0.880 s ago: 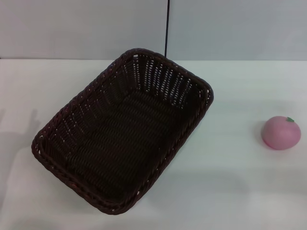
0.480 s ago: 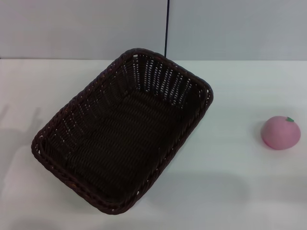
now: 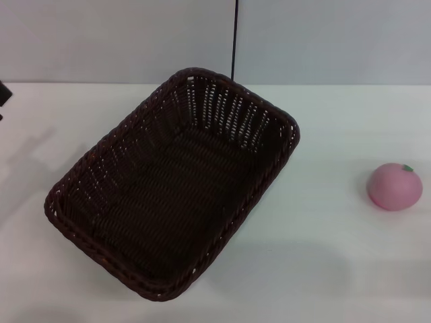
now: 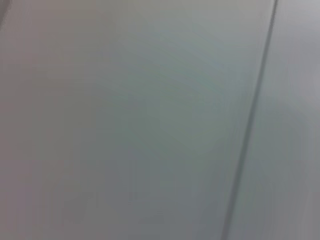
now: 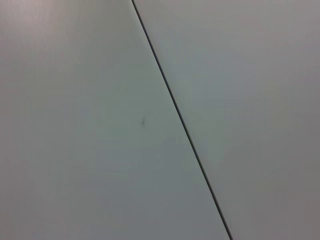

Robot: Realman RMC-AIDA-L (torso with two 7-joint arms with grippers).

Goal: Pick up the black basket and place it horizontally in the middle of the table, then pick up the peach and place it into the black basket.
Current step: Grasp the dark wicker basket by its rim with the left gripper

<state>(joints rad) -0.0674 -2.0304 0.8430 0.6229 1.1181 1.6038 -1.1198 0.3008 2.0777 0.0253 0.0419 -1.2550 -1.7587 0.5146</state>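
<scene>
Two task items sit on the table (image 3: 337, 269), neither one gripped. At the far left edge of the head view a dark sliver of the left gripper (image 3: 3, 94) intrudes, well apart from everything; whether its claw is wide or narrow cannot be told from so little. Next rightward, the black basket (image 3: 172, 185) lies left of centre, skewed diagonally, long axis running from near-left to far-right, empty. Well apart at the right edge rests the peach (image 3: 394, 186), leaf mark up. Right gripper not in view, so its claw state is unknown. Judgement: task at its start, basket not yet squared. Risks: a one-sided rim grab could let the basket swing or tilt when lifted; the round peach may roll if nudged off-centre. Head view alone shows the objects; both wrist views show only a plain grey wall with a dark seam (image 5: 175, 112), no fingers, no table.
</scene>
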